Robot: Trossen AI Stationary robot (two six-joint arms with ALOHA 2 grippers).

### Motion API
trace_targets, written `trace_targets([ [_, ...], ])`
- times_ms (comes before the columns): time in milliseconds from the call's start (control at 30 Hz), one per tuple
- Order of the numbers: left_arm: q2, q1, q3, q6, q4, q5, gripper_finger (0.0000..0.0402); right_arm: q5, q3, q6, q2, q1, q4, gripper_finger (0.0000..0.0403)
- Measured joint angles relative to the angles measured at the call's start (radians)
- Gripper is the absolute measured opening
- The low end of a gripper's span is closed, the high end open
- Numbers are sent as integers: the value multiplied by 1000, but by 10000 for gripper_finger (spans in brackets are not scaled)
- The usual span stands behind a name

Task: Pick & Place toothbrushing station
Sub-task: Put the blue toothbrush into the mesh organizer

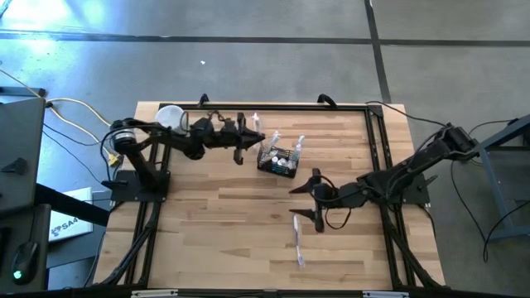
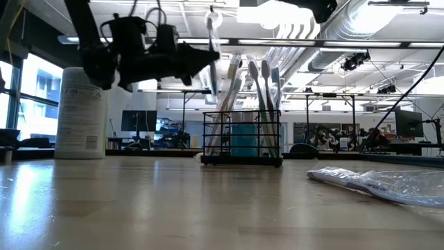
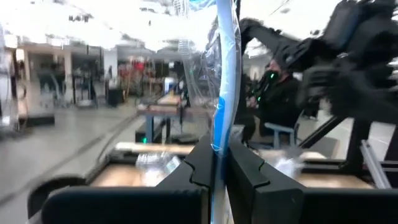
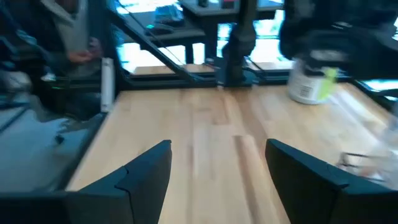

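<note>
The black wire-mesh caddy [image 1: 277,157] stands on the table's far middle with several pale toothbrushes [image 2: 258,97] upright in it. My left gripper [image 1: 253,136] hovers just left of the caddy, above the table [image 2: 198,62], shut on a plastic-wrapped toothbrush [image 3: 222,93]. My right gripper [image 1: 301,199] is open and empty above the table, nearer than the caddy; its fingers show spread in the right wrist view [image 4: 217,180]. Another wrapped toothbrush [image 1: 298,242] lies flat on the table near the front. My left gripper pinches the wrapped toothbrush's blue-and-white handle [image 3: 219,140] between its two fingers. The fingers come level from the table's left and lie across it. The toothbrush stands about upright [image 2: 212,48], reaching above and below the fingers, clear of the table.
A white cylindrical container [image 1: 171,118] stands at the far left by the left arm and also shows in the low view [image 2: 80,111]. A black frame [image 1: 377,157] borders the tabletop. Bare wood lies between the caddy and the near edge. A seated person [image 3: 277,93] shows beyond the table.
</note>
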Motion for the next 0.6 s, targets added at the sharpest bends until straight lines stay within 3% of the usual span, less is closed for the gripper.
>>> trace_targets([
  [233, 71, 11, 45, 17, -24, -26, 14, -92, 0, 4, 18, 1, 63, 252],
  [600, 169, 24, 36, 38, 17, -40, 14, -95, 0, 5, 18, 2, 73, 252],
])
